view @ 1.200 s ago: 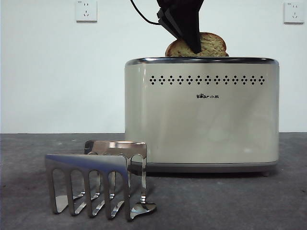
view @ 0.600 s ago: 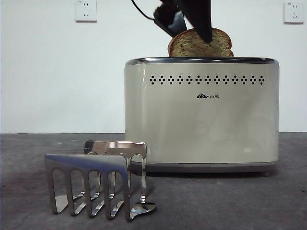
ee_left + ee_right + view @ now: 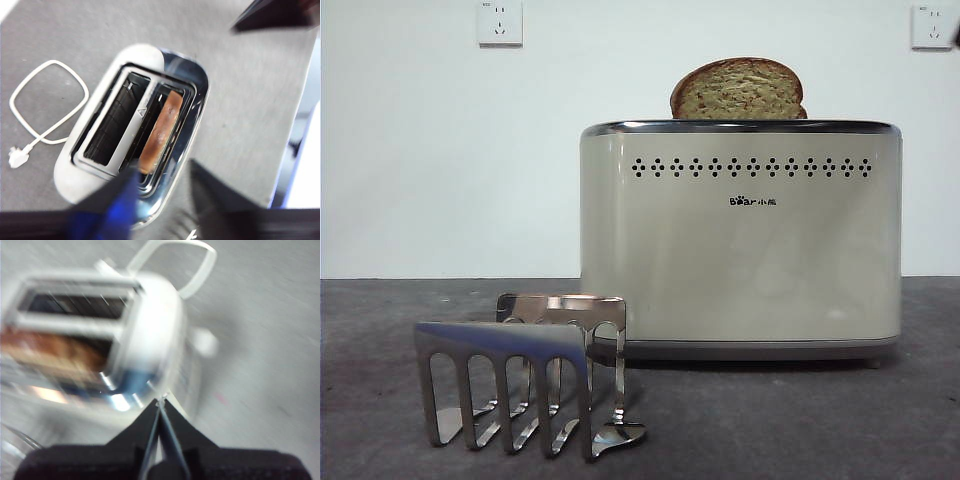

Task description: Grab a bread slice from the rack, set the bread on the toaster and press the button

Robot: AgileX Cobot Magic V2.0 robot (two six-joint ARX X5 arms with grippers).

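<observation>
The slice of bread [image 3: 737, 90] stands upright in one slot of the cream toaster [image 3: 740, 250], its rounded top poking above the chrome rim. In the left wrist view, my left gripper [image 3: 162, 169] hangs open above the toaster [image 3: 75, 175], clear of the bread [image 3: 160, 131], which sits in one slot beside an empty one. In the blurred right wrist view, my right gripper [image 3: 160, 402] is shut with nothing in it, above one end of the toaster [image 3: 155, 315]. The steel rack [image 3: 520, 385] stands in front with no bread in it. Only a tip of my right gripper shows in the front view.
The toaster's white cord [image 3: 45, 105] loops on the grey table and ends in a plug [image 3: 17, 156]. A dark part of the other arm [image 3: 280, 15] crosses the left wrist view. Two wall sockets [image 3: 500, 22] [image 3: 932, 25] sit on the white wall.
The black gripper that held the bread has let go and risen out of the front view. The bread stays standing in the toaster slot. The rack has not moved.
</observation>
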